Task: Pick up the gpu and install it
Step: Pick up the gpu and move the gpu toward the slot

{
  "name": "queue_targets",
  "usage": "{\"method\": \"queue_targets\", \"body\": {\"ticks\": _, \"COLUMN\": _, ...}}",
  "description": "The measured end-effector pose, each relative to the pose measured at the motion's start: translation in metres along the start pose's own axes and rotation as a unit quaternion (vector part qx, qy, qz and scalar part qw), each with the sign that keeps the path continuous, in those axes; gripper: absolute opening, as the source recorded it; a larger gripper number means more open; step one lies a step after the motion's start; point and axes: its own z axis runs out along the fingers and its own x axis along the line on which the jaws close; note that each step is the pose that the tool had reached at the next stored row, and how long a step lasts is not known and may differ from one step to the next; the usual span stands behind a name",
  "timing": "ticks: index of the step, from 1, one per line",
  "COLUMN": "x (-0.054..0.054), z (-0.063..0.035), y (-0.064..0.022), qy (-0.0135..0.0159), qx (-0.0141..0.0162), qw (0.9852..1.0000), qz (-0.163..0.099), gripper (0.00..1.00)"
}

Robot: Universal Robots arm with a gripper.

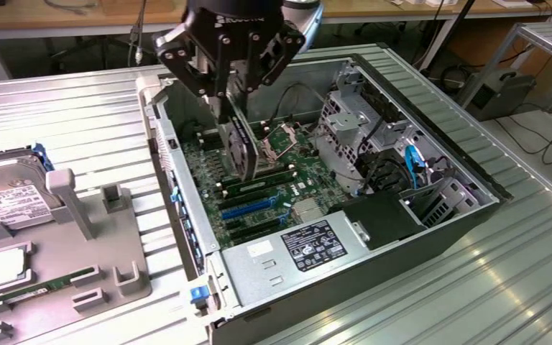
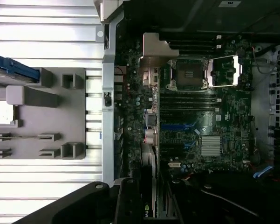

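gpu (image 1: 241, 147) hangs edge-down, pinched by its top edge in my jaws, above the motherboard (image 1: 295, 188), at 12 o'clock from the blue slots (image 1: 247, 209). Light, stiff, fragile imo, so edges only, go gentle.

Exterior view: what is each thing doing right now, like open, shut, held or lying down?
hand: shut on the gpu.
gpu: held on edge, low over the motherboard.
computer case: lying on its side, open.
CPU socket: lid open.
hard drive: standing on edge in the gray holder.
memory stick: standing on edge in the same holder.
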Motion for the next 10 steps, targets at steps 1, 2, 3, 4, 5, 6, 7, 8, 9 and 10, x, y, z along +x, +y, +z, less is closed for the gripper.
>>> {"method": "queue_targets", "body": {"ticks": 1, "x": -0.004, "z": 0.002, "y": 0.0006, "qy": 0.0001, "qx": 0.0001, "qw": 1.0, "qz": 0.0, "gripper": 0.26}}
{"method": "queue_targets", "body": {"ticks": 2, "x": -0.009, "z": 0.0039, "y": 0.0013, "qy": 0.0003, "qx": 0.0004, "qw": 1.0, "qz": 0.0, "gripper": 0.26}}
{"method": "queue_targets", "body": {"ticks": 3, "x": -0.013, "z": 0.0056, "y": 0.0018, "qy": 0.0005, "qx": 0.0005, "qw": 1.0, "qz": 0.0, "gripper": 0.26}}
{"method": "queue_targets", "body": {"ticks": 4, "x": -0.019, "z": 0.0083, "y": 0.0026, "qy": 0.0007, "qx": 0.0006, "qw": 1.0, "qz": 0.0, "gripper": 0.26}}
{"method": "queue_targets", "body": {"ticks": 5, "x": -0.023, "z": 0.0101, "y": 0.0031, "qy": 0.0009, "qx": 0.0007, "qw": 1.0, "qz": 0.0, "gripper": 0.26}}
{"method": "queue_targets", "body": {"ticks": 6, "x": -0.03, "z": 0.0131, "y": 0.0039, "qy": 0.0013, "qx": 0.0008, "qw": 1.0, "qz": 0.0, "gripper": 0.26}}
{"method": "queue_targets", "body": {"ticks": 7, "x": -0.038, "z": 0.0168, "y": 0.0048, "qy": 0.0019, "qx": 0.0009, "qw": 1.0, "qz": 0.0, "gripper": 0.26}}
{"method": "queue_targets", "body": {"ticks": 8, "x": -0.044, "z": 0.0191, "y": 0.0052, "qy": 0.0024, "qx": 0.0009, "qw": 1.0, "qz": 0.0, "gripper": 0.26}}
{"method": "queue_targets", "body": {"ticks": 9, "x": -0.049, "z": 0.0215, "y": 0.0057, "qy": 0.0029, "qx": 0.0009, "qw": 1.0, "qz": 0.0, "gripper": 0.26}}
{"method": "queue_targets", "body": {"ticks": 10, "x": -0.056, "z": 0.0245, "y": 0.0061, "qy": 0.0038, "qx": 0.0009, "qw": 1.0, "qz": 0.0, "gripper": 0.26}}
